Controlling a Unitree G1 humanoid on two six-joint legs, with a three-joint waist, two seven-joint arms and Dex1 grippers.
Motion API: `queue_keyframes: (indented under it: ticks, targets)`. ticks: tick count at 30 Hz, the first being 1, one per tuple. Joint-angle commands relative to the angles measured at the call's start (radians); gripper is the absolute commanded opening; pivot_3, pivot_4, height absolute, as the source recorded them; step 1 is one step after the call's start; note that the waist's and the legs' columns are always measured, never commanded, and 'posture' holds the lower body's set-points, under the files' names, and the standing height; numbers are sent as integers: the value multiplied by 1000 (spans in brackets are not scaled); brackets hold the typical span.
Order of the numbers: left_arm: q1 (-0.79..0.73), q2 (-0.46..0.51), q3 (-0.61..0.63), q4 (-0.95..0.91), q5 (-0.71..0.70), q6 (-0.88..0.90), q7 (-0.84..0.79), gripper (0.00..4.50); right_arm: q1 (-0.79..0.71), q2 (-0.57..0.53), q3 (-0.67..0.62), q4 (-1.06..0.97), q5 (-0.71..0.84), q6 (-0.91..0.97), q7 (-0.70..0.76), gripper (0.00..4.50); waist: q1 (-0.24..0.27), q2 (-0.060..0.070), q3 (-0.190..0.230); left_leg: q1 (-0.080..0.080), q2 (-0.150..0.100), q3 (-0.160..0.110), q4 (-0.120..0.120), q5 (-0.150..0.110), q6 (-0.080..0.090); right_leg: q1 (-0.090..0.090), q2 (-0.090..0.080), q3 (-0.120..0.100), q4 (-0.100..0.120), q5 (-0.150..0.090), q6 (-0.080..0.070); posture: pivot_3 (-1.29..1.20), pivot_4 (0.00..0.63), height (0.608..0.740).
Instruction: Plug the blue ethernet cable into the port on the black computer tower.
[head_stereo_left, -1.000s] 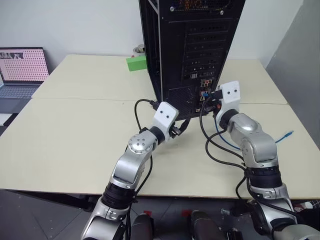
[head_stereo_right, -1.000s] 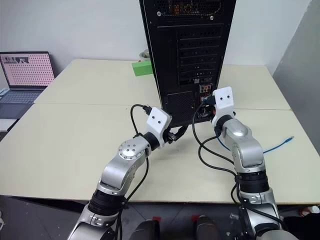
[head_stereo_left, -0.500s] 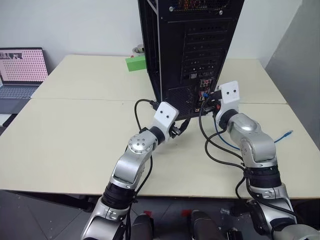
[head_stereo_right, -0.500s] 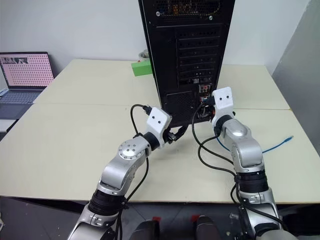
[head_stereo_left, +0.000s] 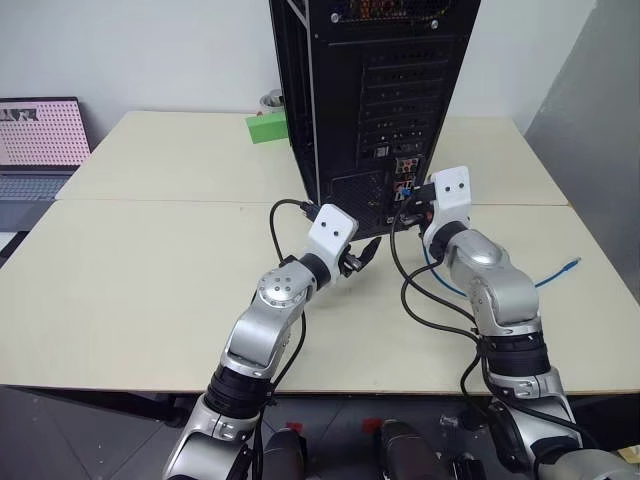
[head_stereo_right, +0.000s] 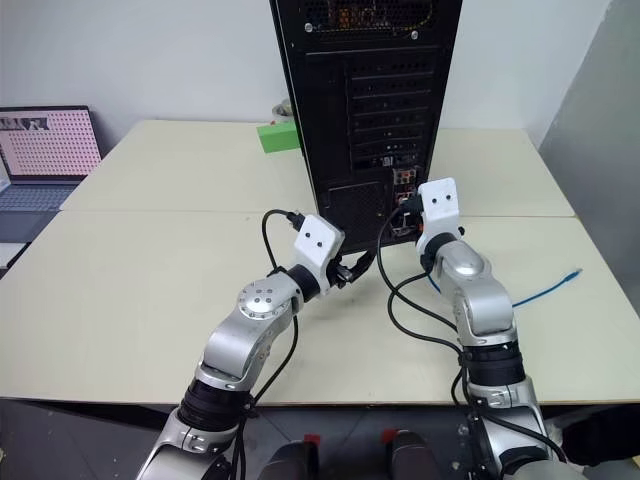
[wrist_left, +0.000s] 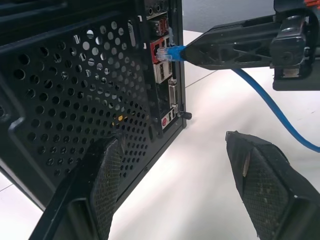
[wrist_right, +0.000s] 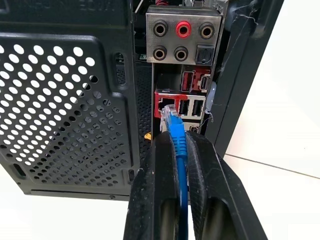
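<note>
blue ethernet cable pinched in right gripper, plug tip at the port on black computer tower. left gripper spread wide, holding nothing, near tower's grille.

Bright even indoor light, soft faint shadows on the table, sharp frames, no glare

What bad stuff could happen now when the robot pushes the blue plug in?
The plug sits just below the port, so a push might jam it against the red rim. The right gripper pinches the thin cable, which could bend or slip. The tower may scoot back.
</note>
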Motion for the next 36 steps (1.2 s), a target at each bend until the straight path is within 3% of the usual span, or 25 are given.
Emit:
queue_keyframes:
  ticks: [1,36]
  targets:
    - [-17,-7,7,-43,1,-6,8,3411,-37,12,-18,-35,1,-15,-15,0,-1,0,0,0,0,0,0,0,0,0,0,0,0,0,0,0,150,740]
    - [-8,8,12,-51,-5,-2,1,3411,-36,59,11,-90,-32,-19,-69,0,-5,0,0,-6,0,0,-1,0,0,-6,0,0,-1,0,0,0,150,740]
